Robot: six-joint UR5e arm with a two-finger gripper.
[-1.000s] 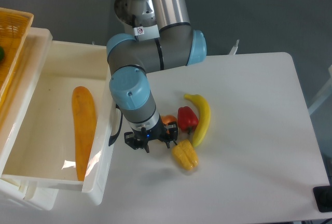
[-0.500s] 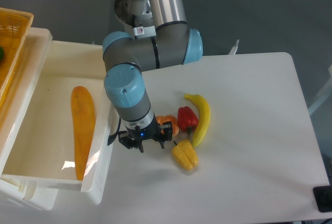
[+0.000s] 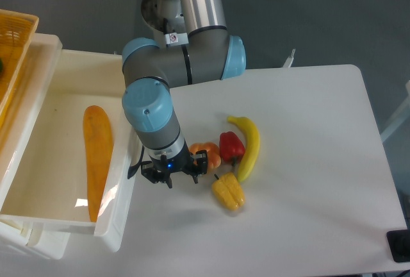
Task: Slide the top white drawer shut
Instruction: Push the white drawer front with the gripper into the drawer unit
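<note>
Tool (image 3: pixel 168 176) sits low over the tabletop (image 3: pixel 307 181), right against the front panel of the top white drawer (image 3: pixel 45 129), beside its black handle (image 3: pixel 132 165). I see the dark fingers pointing down under the wrist, and they are apart. Drawer is at the left edge, pulled well out from the cabinet, open side up, with a long orange vegetable (image 3: pixel 97 158) lying lengthwise inside. Yellow basket (image 3: pixel 14 52) shows at the far upper left, partly cut off. Just right of the tool I see a cluster of produce: orange pepper (image 3: pixel 208 154) nearly touching the tool, red pepper (image 3: pixel 231 147), banana (image 3: pixel 249 145) curving beside the red one, yellow pepper (image 3: pixel 229 192) in front of them. Arm reaches down from the top.
</note>
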